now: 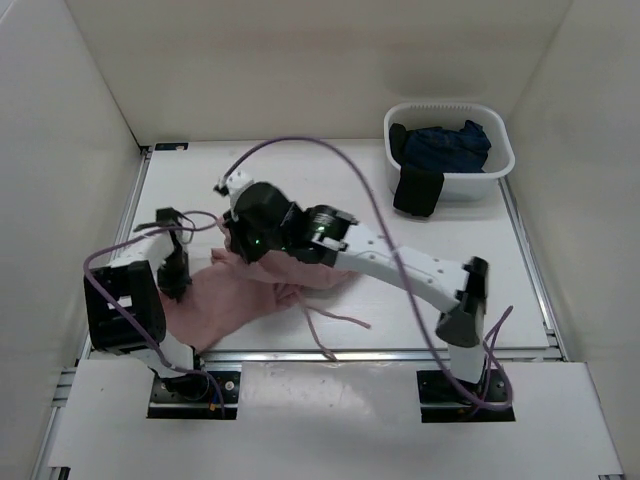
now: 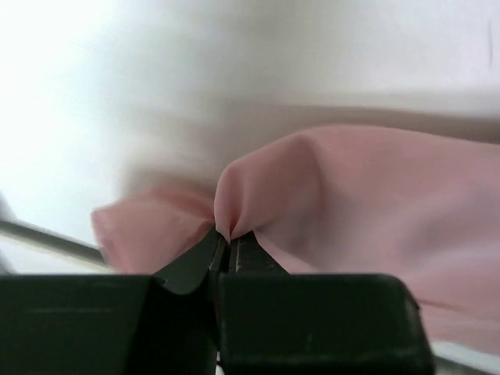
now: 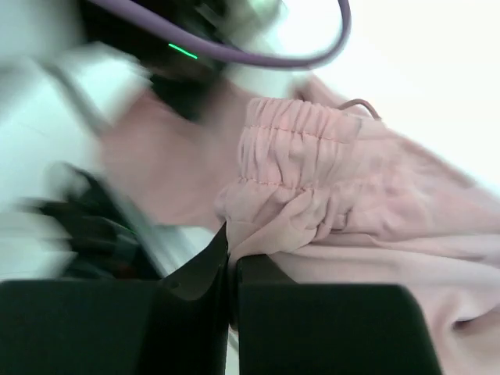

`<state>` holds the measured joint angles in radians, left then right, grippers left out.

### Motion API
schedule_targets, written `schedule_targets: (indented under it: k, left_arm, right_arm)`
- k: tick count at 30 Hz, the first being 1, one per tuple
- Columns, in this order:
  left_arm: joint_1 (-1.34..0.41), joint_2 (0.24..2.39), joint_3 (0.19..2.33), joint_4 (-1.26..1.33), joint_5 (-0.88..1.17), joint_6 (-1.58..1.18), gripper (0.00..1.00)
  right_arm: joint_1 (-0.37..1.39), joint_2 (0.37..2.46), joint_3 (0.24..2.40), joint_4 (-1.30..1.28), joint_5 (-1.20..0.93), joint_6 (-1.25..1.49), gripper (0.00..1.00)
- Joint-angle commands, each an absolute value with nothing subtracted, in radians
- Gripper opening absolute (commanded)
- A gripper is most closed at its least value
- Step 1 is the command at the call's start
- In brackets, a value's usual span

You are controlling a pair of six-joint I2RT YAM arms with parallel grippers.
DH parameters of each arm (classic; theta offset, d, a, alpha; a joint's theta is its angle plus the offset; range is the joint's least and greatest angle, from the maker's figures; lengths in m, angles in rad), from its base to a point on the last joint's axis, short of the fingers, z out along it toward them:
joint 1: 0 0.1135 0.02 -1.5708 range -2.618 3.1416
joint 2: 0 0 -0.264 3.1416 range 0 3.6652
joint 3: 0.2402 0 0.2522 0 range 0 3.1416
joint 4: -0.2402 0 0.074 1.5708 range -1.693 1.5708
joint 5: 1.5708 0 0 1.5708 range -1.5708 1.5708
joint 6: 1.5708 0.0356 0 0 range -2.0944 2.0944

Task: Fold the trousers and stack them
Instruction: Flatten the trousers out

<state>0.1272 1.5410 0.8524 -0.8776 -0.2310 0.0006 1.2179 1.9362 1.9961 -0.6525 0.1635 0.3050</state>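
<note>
Two grippers, and both are clamped on the pink trousers [image 1: 250, 295].

From the top camera, the trousers are a crumpled heap on the table [image 1: 430, 230]. They're well to the left of the white bin [image 1: 500, 165] and closer to the arm bases than the bin is. The left gripper [image 1: 180, 285] is at the side of the heap farthest from the bin. The right gripper [image 1: 232, 240] reaches across to the heap's back edge, still well away from the bin. From up there you really can't see the jaws, just black blobs on fabric. What that view does show is a drawstring [image 1: 335, 320] trailing off the heap on the bin side, a navy garment [image 1: 445, 145] in the bin, and a black one [image 1: 417, 190] hanging over its front wall.

The wrist cams fill in the rest. The left wrist shows its fingers pinched tight on a smooth fold of fabric that bulges up right above the tips. The background there is blurry. The right wrist shows its fingers closed on a bunched bit just under the gathered elastic waistband [image 3: 301, 148], which you can't make out from above. A purple cable [image 3: 312, 55] loops across the top of that shot.
</note>
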Motion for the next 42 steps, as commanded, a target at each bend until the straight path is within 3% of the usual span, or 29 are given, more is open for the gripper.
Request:
schedule_targets:
  k: [1, 4, 7, 8, 12, 17, 18, 20, 21, 22, 23, 25, 26, 27, 28, 29, 30, 34, 37, 39, 40, 42]
  left_arm:
    - [0.228, 1.549, 1.059, -0.79, -0.348, 0.0, 0.14]
    - [0.253, 1.633, 1.222, -0.802, -0.418, 0.0, 0.14]
    - [0.253, 1.715, 1.451, -0.839, -0.449, 0.0, 0.14]
    - [0.253, 1.773, 1.571, -0.853, -0.46, 0.0, 0.14]
    - [0.18, 1.899, 1.826, -0.932, -0.497, 0.0, 0.14]
    - [0.025, 1.977, 1.904, -0.946, -0.557, 0.0, 0.14]
    - [-0.012, 2.002, 1.916, -0.946, -0.569, 0.0, 0.2]
    - [-0.037, 2.026, 1.931, -0.975, -0.581, 0.0, 0.42]
    - [-0.061, 2.035, 1.931, -0.995, -0.581, 0.0, 0.6]
    - [-0.072, 2.036, 1.945, -1.017, -0.565, 0.0, 0.88]
    - [-0.081, 2.016, 1.945, -1.046, -0.542, 0.0, 0.97]
    - [-0.092, 1.936, 1.866, -1.046, -0.462, 0.0, 1.0]
    - [-0.092, 1.877, 1.785, -1.046, -0.419, 0.0, 1.0]
    - [-0.092, 1.852, 1.738, -1.046, -0.419, 0.0, 1.0]
    - [-0.092, 1.833, 1.692, -1.046, -0.443, 0.0, 1.0]
    - [-0.092, 1.801, 1.645, -1.036, -0.501, 0.0, 1.0]
    - [-0.092, 1.789, 1.559, -1.035, -0.526, 0.0, 1.0]
    - [-0.006, 1.753, 1.513, -1.023, -0.494, 0.0, 1.0]
    - [0.072, 1.73, 1.58, -1.023, -0.44, 0.0, 1.0]
    - [0.136, 1.73, 1.618, -1.023, -0.382, 0.0, 1.0]
    - [0.158, 1.749, 1.652, -1.023, -0.359, 0.0, 1.0]
    - [0.21, 1.808, 1.69, -1.023, -0.292, 0.0, 1.0]
  right_arm:
    - [1.235, 1.74, 2.065, -0.618, 0.159, 0.325, 0.0]
    - [1.181, 1.544, 1.906, -0.513, 0.303, 0.493, 0.0]
    - [1.091, 1.297, 1.598, -0.443, 0.473, 0.743, 0.0]
    - [1.06, 1.242, 1.478, -0.539, 0.606, 0.812, 0.0]
    - [0.904, 1.017, 1.221, -0.777, 0.765, 0.977, 0.0]
    - [0.799, 0.916, 1.048, -1.05, 0.856, 1.174, 0.0]
    - [0.79, 0.916, 1.025, -1.084, 0.865, 1.204, 0.0]
    - [0.781, 0.916, 1.013, -1.211, 0.919, 1.3, 0.0]
    - [0.781, 0.907, 1.003, -1.248, 0.934, 1.39, 0.0]
    - [0.781, 0.907, 0.985, -1.285, 0.934, 1.414, 0.0]
    - [0.781, 0.907, 0.976, -1.285, 0.934, 1.414, 0.0]
    - [0.781, 0.916, 0.957, -1.326, 0.922, 1.442, 0.0]
    - [0.781, 0.932, 0.944, -1.395, 0.922, 1.491, 0.09]
    - [0.781, 0.942, 0.93, -1.431, 0.913, 1.517, 0.28]
    - [0.781, 0.954, 0.93, -1.46, 0.913, 1.544, 0.77]
    - [0.781, 0.954, 0.93, -1.486, 0.904, 1.533, 0.91]
    - [0.781, 0.954, 0.93, -1.486, 0.904, 1.511, 0.98]
    - [0.772, 0.939, 0.995, -1.486, 0.931, 1.5, 0.99]
    - [0.772, 1.001, 1.109, -1.305, 0.946, 1.245, 0.99]
    - [0.772, 1.072, 1.121, -1.119, 0.853, 0.9, 0.99]
    - [0.772, 1.106, 1.121, -1.026, 0.75, 0.84, 0.97]
    - [0.772, 1.214, 1.15, -1.057, 0.749, 0.839, 0.94]
